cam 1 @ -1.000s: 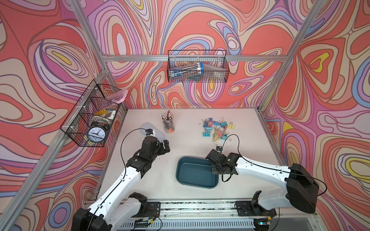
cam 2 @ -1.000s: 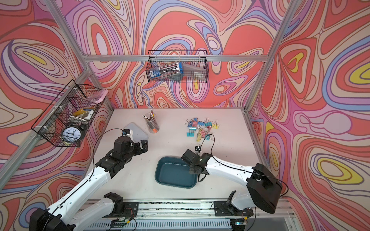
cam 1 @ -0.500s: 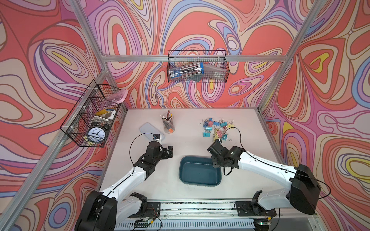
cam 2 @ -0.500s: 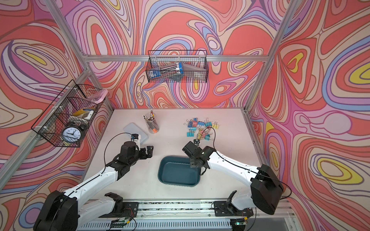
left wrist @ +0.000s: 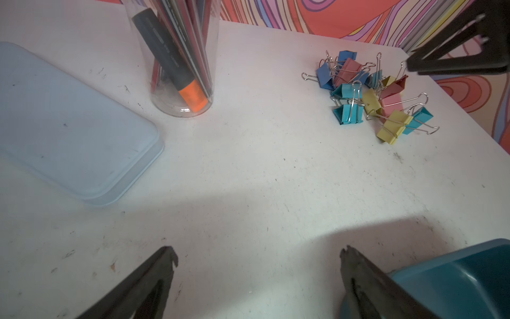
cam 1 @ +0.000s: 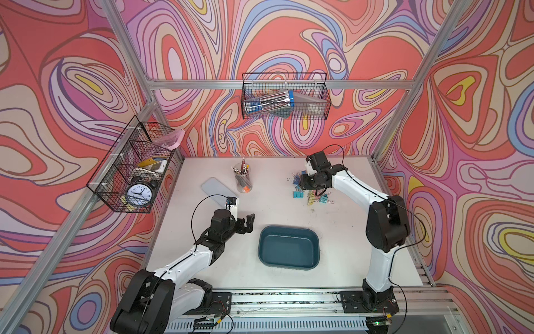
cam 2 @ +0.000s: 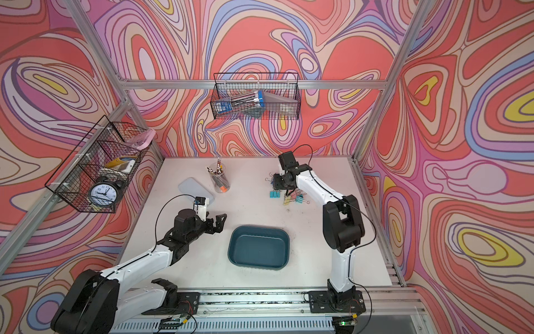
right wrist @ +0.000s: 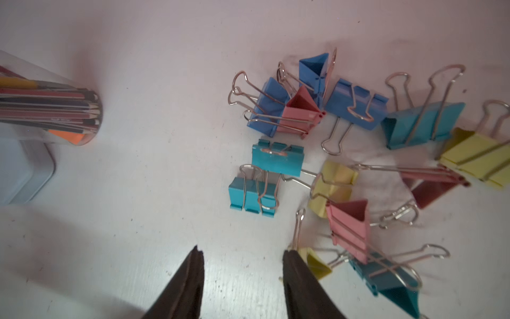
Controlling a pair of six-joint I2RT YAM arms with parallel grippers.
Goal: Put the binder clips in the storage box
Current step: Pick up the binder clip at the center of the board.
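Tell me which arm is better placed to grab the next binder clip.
Right. The right gripper hangs open just above the binder clips; the left gripper, also open, sits beside the storage box, away from them.

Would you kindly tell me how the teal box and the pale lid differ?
The box is dark teal; the lid is pale blue-grey. The box has raised walls around an empty hollow; the lid is low and flat. Both are rounded rectangles lying on the table.
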